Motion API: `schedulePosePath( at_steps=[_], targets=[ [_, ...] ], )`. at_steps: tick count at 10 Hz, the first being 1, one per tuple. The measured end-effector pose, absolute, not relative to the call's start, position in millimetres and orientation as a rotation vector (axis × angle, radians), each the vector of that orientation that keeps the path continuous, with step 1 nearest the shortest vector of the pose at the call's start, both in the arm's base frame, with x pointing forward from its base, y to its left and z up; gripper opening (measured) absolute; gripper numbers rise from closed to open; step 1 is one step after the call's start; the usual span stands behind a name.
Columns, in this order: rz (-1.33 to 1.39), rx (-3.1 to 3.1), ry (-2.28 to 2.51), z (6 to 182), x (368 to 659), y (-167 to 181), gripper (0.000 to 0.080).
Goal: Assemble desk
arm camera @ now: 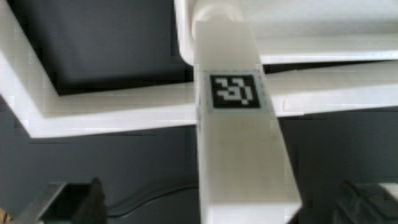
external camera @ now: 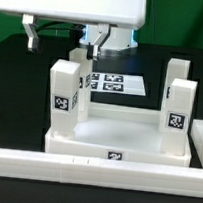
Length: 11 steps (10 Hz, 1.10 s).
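The tabletop [external camera: 114, 141] lies flat on the black table [external camera: 17, 71], close behind a long white rail [external camera: 83, 169] that runs across the front of the exterior view; a black-and-white fiducial tag [external camera: 115, 155] shows on the tabletop's front edge. Four white square legs stand upright at its corners: the front leg at the exterior view's left [external camera: 63, 96] and the front leg at the exterior view's right [external camera: 178, 115] each carry a square tag on the face toward the camera, while the rear left leg [external camera: 76, 69] and the rear right leg [external camera: 175, 75] show tags too. Behind the desk the marker board [external camera: 116, 84] lies flat on the table with several tags printed on it; none of the tags bears readable letters or numbers, only coded black-and-white patterns. The gripper [external camera: 94, 44] hangs just over the front left leg, beneath the arm's white housing [external camera: 79, 5]; its dark fingertips [external camera: 33, 41] show at either side. In the wrist view a leg [arm camera: 235, 130] runs between two dark pads [arm camera: 71, 200] at the frame's edge, one tag [arm camera: 233, 90] on its face, with the white rail [arm camera: 107, 112] crossing behind it; the fingers stand apart, and whether they touch the leg cannot be told.
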<state>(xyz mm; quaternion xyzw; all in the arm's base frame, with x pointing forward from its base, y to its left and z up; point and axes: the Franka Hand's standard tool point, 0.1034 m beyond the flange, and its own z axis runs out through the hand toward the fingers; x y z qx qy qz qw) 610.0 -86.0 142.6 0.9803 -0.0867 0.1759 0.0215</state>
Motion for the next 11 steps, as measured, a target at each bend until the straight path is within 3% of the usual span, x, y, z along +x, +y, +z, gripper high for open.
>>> schedulePosePath(
  at_steps=[6,11],
  targets=[
    [-0.014,3.180,-0.263,128.9,621.9,-79.3,0.0649],
    [0.000,3.174,-0.259,128.1,630.4,-81.7,0.0649]
  ],
)
